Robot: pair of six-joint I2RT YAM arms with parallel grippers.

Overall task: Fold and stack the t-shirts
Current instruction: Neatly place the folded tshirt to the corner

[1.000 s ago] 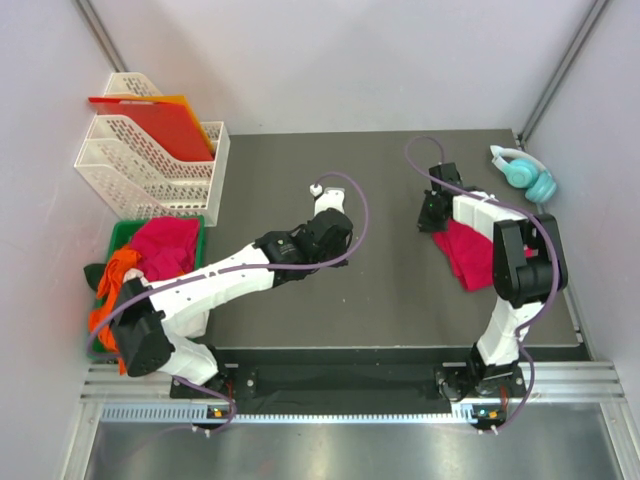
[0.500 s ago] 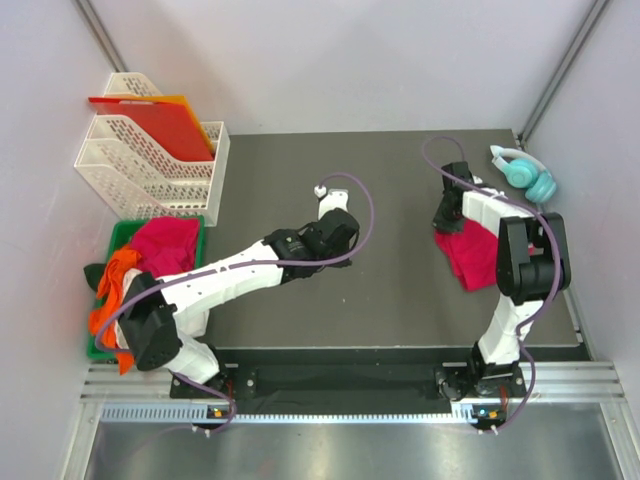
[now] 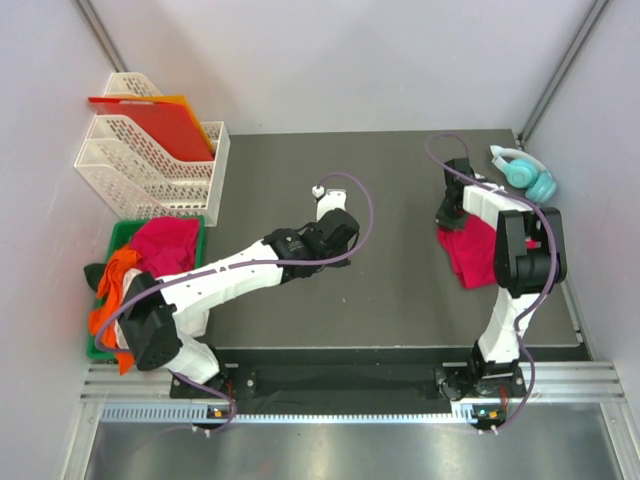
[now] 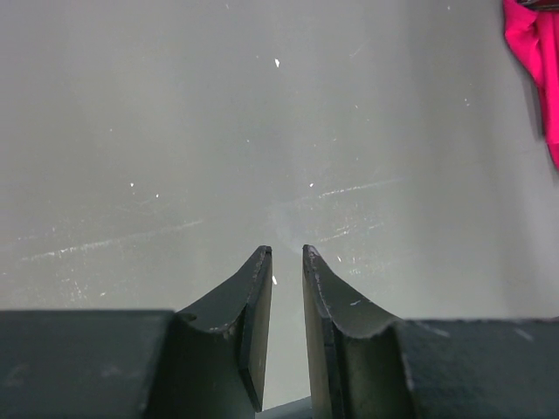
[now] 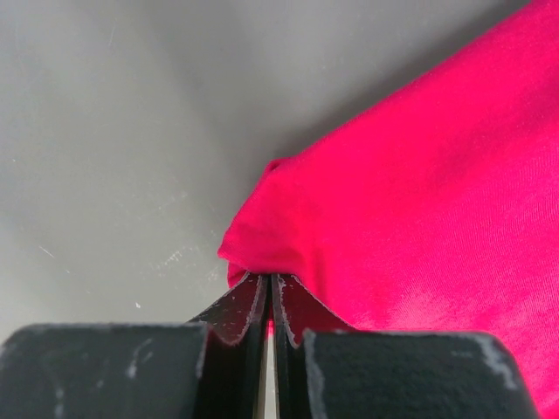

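Right jaws are pressed together, pinching a folded corner of the crimson t-shirt [image 5: 410, 201], which lies on the right side of the tabletop [image 3: 400, 290]. Left jaws stand slightly apart, empty, mid-tabletop. The cloth looks light and limp; corners or hems seem the best hold.

Teal headphones [image 3: 522, 170] far right; white racks [image 3: 140, 172] hold a red sheet [image 3: 165, 122].

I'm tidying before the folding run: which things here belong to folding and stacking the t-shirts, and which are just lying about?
Job: crimson-red cloth t-shirt; pinkish-red cloth shirt and orange cloth shirt in the green bin.
Lying about: teal headphones; white mesh file trays; flat red-orange plastic sheet.
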